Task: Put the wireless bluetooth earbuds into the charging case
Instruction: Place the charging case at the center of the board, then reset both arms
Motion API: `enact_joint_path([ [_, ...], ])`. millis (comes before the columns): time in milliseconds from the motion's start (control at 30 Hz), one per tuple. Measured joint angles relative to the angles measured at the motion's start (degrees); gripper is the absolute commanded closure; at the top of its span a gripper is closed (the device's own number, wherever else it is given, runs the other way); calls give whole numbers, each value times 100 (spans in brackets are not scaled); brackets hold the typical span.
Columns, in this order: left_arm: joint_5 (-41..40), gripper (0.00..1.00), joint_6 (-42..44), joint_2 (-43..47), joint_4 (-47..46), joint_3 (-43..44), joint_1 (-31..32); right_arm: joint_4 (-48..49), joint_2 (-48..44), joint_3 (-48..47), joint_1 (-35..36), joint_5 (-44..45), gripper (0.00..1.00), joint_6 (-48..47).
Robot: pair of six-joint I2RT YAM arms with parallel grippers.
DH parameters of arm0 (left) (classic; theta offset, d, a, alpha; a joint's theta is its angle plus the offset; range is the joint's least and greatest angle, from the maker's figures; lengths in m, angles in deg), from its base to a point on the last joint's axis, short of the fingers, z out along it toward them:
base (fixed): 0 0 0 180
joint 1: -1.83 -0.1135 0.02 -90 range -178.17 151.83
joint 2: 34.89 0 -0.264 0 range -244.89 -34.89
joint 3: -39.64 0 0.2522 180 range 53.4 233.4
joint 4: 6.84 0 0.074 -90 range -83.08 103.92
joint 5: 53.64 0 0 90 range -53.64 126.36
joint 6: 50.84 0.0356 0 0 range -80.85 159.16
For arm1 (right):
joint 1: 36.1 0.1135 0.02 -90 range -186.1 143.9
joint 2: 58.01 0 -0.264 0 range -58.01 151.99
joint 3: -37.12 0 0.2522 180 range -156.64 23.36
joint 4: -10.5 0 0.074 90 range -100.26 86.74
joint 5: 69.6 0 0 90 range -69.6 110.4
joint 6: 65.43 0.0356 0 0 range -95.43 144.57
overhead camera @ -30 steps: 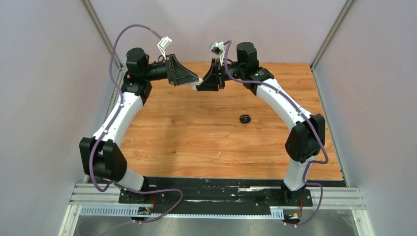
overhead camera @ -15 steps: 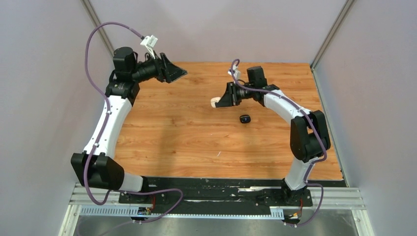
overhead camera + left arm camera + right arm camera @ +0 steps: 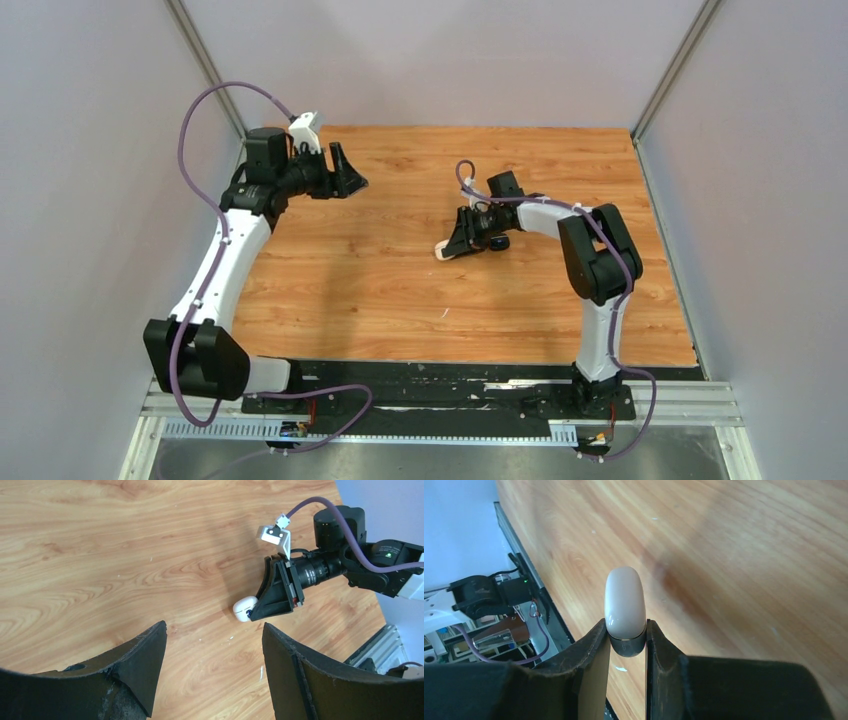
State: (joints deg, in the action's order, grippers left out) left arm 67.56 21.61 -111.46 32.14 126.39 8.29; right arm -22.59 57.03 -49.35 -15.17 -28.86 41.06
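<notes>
Within right hand (image 3: 625, 631), white case (image 3: 625, 597)

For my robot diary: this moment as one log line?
right fingers: shut on white case | left fingers: open | earbuds: none in view

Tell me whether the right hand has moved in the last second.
Yes. The right hand came down and nearer, from beyond the black case to beside it.
</notes>
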Motion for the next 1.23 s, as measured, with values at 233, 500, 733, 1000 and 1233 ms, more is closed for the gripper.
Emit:
enact_joint_path([
  [233, -291, 23, 142, 125, 254, -7, 0, -101, 533, -254, 0, 0, 48, 79],
  [500, -323, 20, 157, 133, 282, -11, 0, -205, 389, -557, 9, 328, 0, 197],
  [733, -472, 0, 264, 114, 227, -63, 0, -597, -199, -538, -168, 1499, 0, 120],
  [1000, -1539, 0, 1344, 44, 61, -94, 0, -835, -2009, -1281, -922, 2876, 0, -210],
  [1233, -2170, 0, 1952, -144, -291, 166, -2, -1329, -2275, -2922, -1182, 5106, 0, -481],
])
